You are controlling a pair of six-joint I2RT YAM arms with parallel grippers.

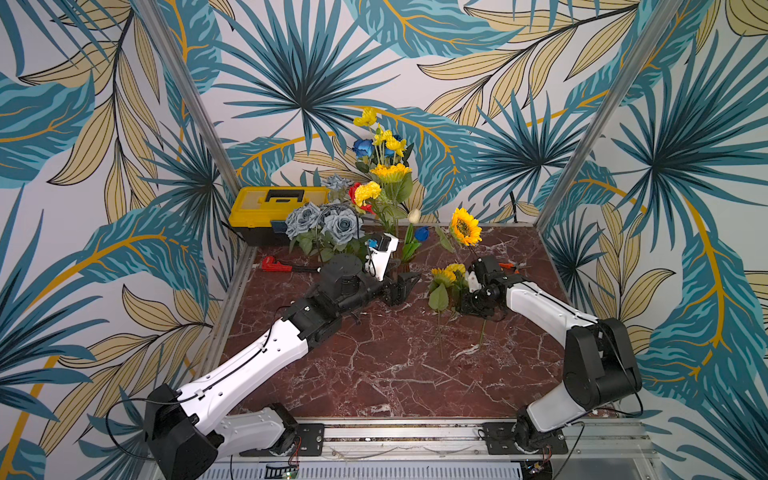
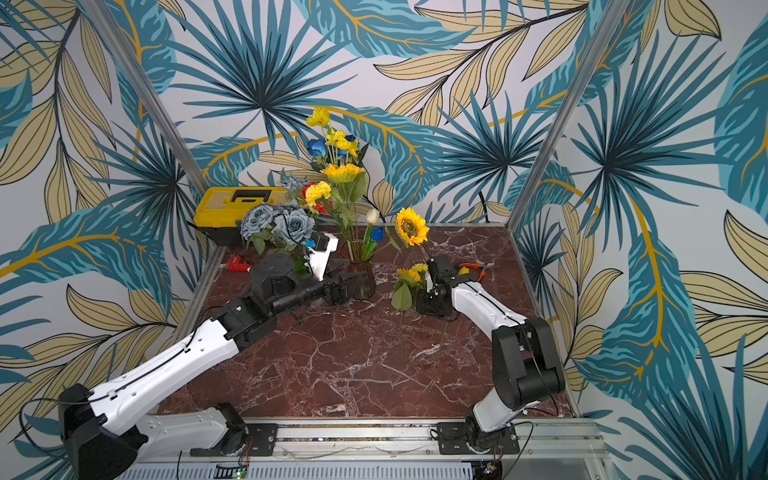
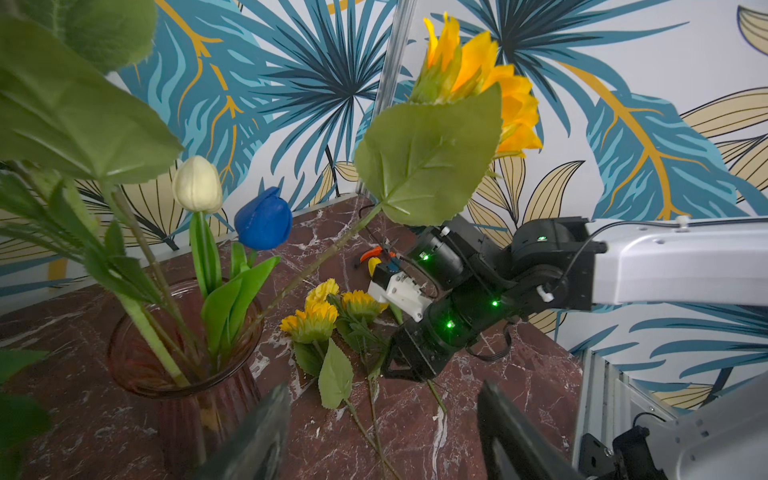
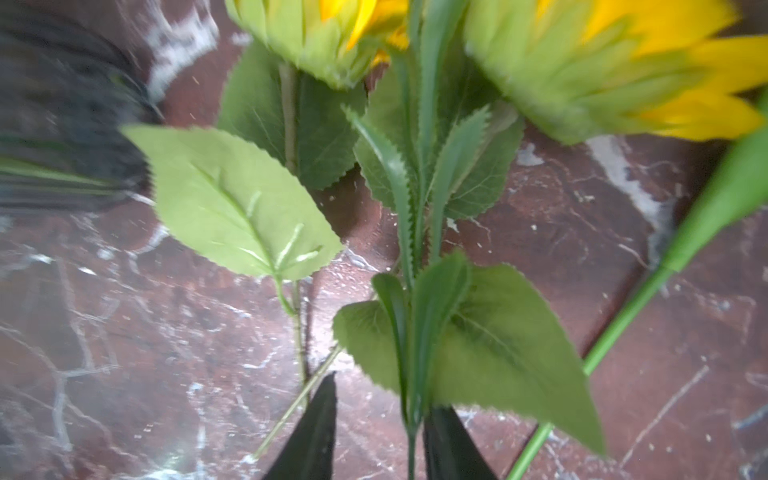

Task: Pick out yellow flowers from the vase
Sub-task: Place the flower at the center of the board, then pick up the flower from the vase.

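Right gripper (image 4: 380, 399) is straddling yellow flowers (image 3: 320, 316) on the table (image 1: 395, 374), jaws part-open; left gripper (image 3: 384, 390) is gaping empty near the vase (image 3: 187, 415).

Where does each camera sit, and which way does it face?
Both top views: high in front, looking down at the marble table; left arm and right arm show.
Left wrist: on the left arm, facing the vase and right arm; own fingers show.
Right wrist: close above the picked yellow flowers; own fingers show.
Both wrist views share those flowers.
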